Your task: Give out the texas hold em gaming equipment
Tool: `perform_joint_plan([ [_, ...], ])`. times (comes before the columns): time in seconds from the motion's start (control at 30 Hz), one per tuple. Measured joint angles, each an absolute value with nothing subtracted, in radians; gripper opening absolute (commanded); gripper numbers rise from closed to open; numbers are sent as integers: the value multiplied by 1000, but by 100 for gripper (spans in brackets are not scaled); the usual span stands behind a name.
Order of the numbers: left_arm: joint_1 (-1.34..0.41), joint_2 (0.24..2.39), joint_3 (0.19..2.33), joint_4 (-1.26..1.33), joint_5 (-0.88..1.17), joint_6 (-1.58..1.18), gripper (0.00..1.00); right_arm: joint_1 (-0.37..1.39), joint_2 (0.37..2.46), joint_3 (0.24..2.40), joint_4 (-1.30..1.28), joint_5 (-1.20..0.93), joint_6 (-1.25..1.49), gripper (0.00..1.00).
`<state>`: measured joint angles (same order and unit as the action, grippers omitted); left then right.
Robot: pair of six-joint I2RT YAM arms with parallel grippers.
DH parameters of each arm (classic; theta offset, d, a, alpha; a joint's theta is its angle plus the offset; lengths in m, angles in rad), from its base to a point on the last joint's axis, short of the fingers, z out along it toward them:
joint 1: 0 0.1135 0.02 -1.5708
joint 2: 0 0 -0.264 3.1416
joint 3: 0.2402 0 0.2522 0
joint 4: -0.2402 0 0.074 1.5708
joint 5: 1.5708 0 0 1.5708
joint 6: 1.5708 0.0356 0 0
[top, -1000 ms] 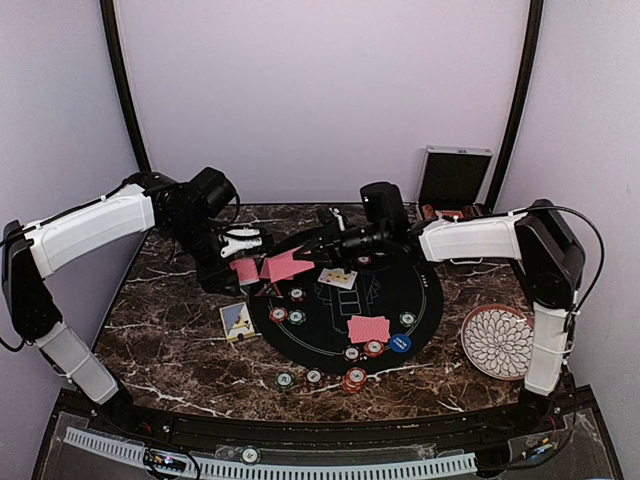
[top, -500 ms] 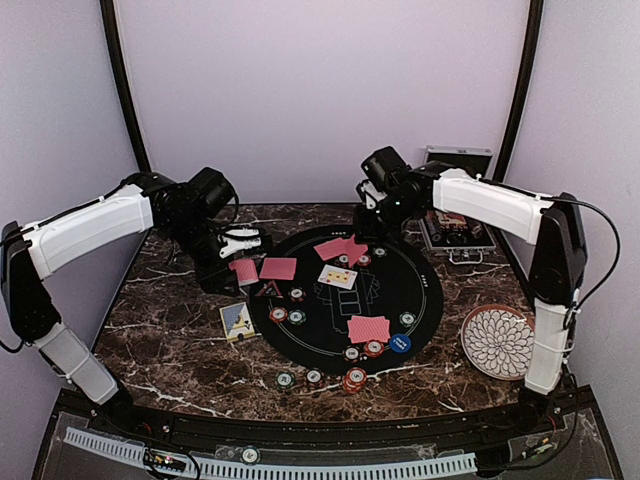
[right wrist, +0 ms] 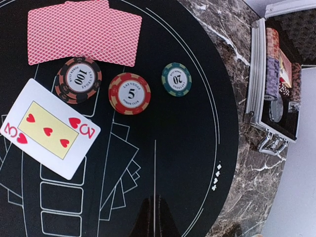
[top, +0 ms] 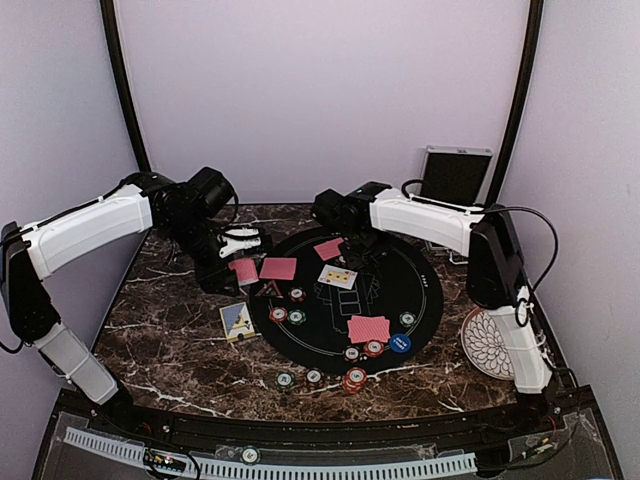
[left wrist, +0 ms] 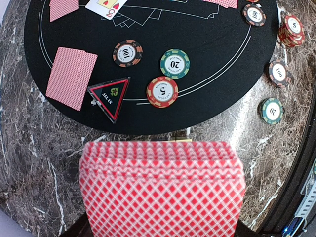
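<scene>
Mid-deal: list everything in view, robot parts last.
mat: one, black, centre
deck: one, red-backed, at mat's left edge
loose cards: three groups, red-backed, on mat
face-up card: one, white, on mat
card box: one, yellow-and-white, left of it
chips: dozen-odd, red, green, dark, mostly on mat
button: one, blue, mat's near edge
marker: one, black-red triangle, mat's left
plate: one, white, right
case: one, silver, back right
left gripper: shut on deck
right gripper: shut, over mat

Lilac walls [top: 320, 90], dark marble table [top: 170, 350].

On my left the marble surface [top: 160, 340] lies open; chips [top: 354, 380] and cards [top: 368, 328] crowd the black mat [top: 420, 290], my right arm [top: 420, 218] spanning its far edge.
</scene>
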<state>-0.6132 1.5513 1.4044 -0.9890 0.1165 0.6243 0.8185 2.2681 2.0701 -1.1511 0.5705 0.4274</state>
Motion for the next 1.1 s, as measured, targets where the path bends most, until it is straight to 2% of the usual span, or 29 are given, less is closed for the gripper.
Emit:
perform_joint_plan([
  [0.27,-613,1551,1404,-989,117,624,0,861,2475,2277,-1255,659,424,0],
  [0.47,-613,1551,1406,-990,119,624,0,877,2525,2313,-1275,673,423,0],
  [0.73,-613,1552,1423,-994,121,624,0,882,2525,2316,-1235,548,423,23],
  [1.07,-613,1552,1425,-994,124,624,0,880,2525,2316,-1133,366,451,40],
  [1.1,-613,1552,1425,-994,124,624,0,877,2525,2315,-1121,351,458,47],
])
